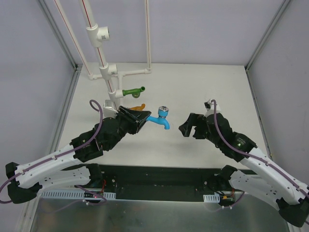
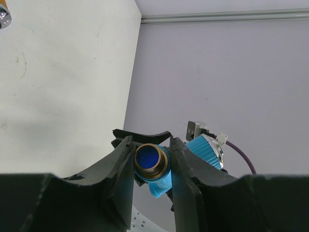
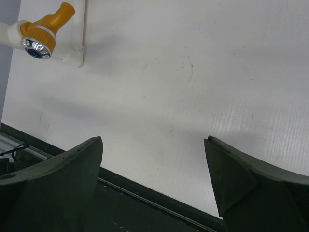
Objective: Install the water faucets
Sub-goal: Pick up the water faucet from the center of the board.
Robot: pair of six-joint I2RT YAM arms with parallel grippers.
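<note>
My left gripper [image 1: 143, 119] is shut on the light blue faucet [image 1: 161, 119] and holds it above the table, spout pointing right. In the left wrist view the faucet's brass threaded end [image 2: 150, 161] sits between the fingers, facing the camera. The green faucet [image 1: 133, 91] sticks out of the white pipe stand. The orange faucet [image 1: 139, 107] shows just behind my left gripper, partly hidden. In the right wrist view it [image 3: 46, 28] is joined to a white fitting. My right gripper [image 1: 189, 129] is open and empty to the right of the blue faucet, also shown in the right wrist view [image 3: 153, 145].
A white pipe stand with tee fittings [image 1: 103, 35] rises at the back left, its base [image 1: 120, 73] on the white table. Metal frame posts [image 1: 147, 34] and grey walls enclose the table. A black strip [image 1: 159, 174] runs along the near edge.
</note>
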